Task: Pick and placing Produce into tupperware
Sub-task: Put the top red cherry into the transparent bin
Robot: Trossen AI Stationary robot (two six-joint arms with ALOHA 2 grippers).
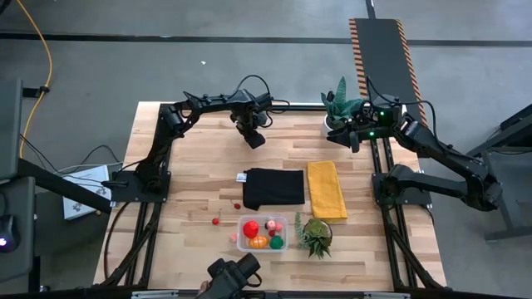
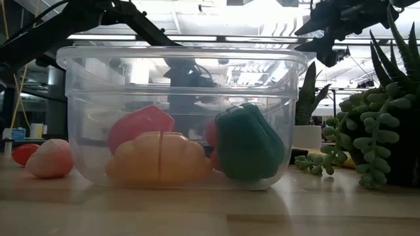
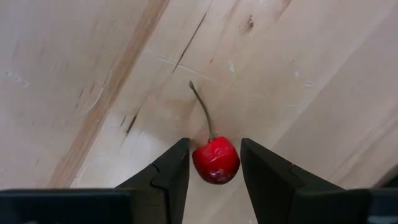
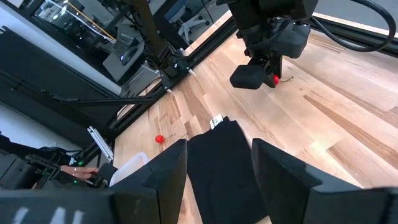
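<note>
Cherry [image 3: 216, 160] is the thing that the left gripper [image 3: 214, 163] is about to grip: only the left wrist view shows it clearly, a small red fruit with a thin stem, still loose between the two dark fingers above bare wood. From the right wrist view the same fruit is only a red speck [image 4: 275, 79] under the left gripper [image 4: 261, 73].

From above, the left gripper [image 1: 254, 138] hangs over the table beyond the black cloth [image 1: 273, 188], well apart from the tupperware [image 1: 263, 232], which stands on the near side of the cloth. The right gripper [image 1: 356, 138] waits beside a potted plant [image 1: 339, 108], beyond the yellow cloth [image 1: 327, 189]; its jaws stand apart with nothing between them, as its own wrist view shows.

In the tub the high view gives a red piece [image 1: 250, 228], an orange one [image 1: 259, 242], a green one [image 1: 277, 242] and a pink one [image 1: 271, 225]. The low view shows what the high view does not: the orange piece [image 2: 159, 158] has a seam down its middle. Outside the tub, a pink fruit [image 2: 48, 159] lies just beside its wall, a red one [image 2: 23, 153] behind it.
</note>
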